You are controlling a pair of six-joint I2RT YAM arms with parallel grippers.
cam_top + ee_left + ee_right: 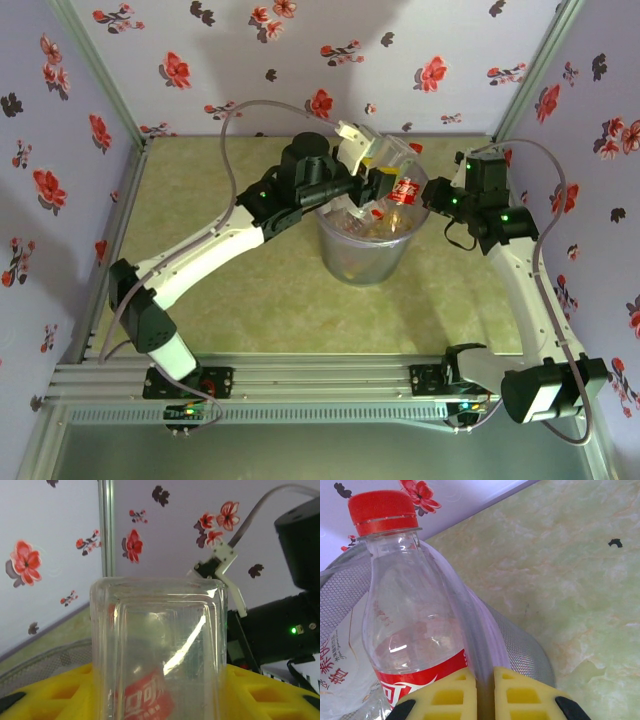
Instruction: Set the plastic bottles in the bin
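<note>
A green marbled table (pixel 250 300) carries the bin (pixel 365 262) at its centre, and both arms reach in to it. The task looks nearly done: several bottles lie in the bin, among them a red-capped bottle (pixel 410 620) leaning just inside the rim. As far as the views show, only one clear bottle (pixel 160 650) is left to drop. The left arm stretches in a long diagonal from its base, and the left gripper (pixel 382 187) hangs over the bin's mouth, its yellow fingers pinching that bottle from both sides. The right arm bends in from the far right. The right gripper (pixel 485 690) is almost pressed together and appears to nip the bin's wall.
</note>
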